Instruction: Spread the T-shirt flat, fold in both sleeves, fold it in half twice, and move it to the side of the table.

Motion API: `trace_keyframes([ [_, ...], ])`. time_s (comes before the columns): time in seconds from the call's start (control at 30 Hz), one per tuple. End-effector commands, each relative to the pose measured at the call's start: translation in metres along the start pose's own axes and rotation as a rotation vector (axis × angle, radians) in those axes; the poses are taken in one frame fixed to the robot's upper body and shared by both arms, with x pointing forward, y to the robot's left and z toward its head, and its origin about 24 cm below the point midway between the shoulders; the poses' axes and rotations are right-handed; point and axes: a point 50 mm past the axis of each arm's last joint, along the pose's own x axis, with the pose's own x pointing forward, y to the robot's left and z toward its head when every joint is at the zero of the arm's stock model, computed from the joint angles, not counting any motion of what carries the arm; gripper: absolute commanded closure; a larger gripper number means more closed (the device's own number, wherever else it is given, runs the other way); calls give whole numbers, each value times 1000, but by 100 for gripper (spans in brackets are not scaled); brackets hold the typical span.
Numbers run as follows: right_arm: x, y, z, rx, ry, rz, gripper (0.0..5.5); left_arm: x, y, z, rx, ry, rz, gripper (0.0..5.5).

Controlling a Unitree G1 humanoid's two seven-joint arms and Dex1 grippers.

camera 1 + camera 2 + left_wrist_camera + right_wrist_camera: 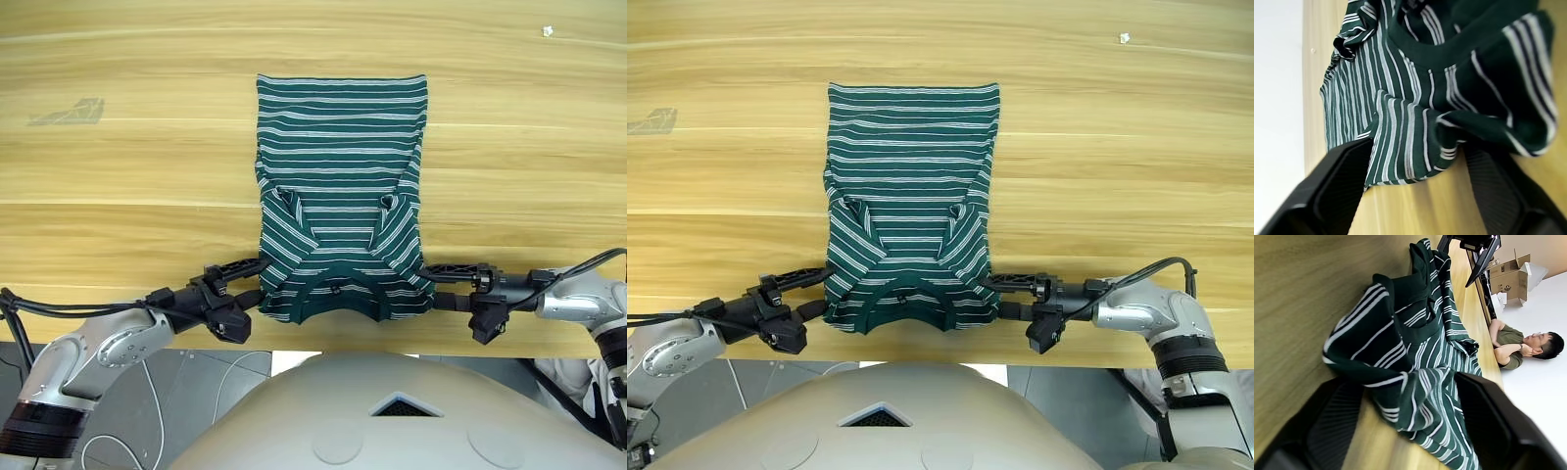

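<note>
Silver arms [113,350], black cables [59,309] — black grippers [259,279]

T-shirt [341,147]: soft striped knit cloth | table [118,196]: smooth matt wood

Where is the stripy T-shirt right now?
In the eye views the T-shirt lies in the middle of the table, its collar end at the near edge, with the left gripper and right gripper at its two near corners.

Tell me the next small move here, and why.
Probably close the left gripper and right gripper now. The sleeves are already folded in on the T-shirt, and each gripper straddles a near, collar-end corner with its fingers open and fabric between them. Gripping would allow the first half fold.
</note>
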Motion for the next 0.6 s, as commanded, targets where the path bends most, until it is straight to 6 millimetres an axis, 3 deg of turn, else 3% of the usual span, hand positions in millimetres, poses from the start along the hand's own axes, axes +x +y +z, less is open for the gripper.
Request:
trace_keyframes([
  [0.03,-5,14,-1,51,45,91,282,-6,-34,-1,-50,45,-240,284],
  [0.43,3,15,-4,89,66,60,533,-1,-33,-1,-57,29,-240,530],
  [0.6,4,14,-6,147,92,42,548,-4,-34,-2,-119,40,-231,547],
])
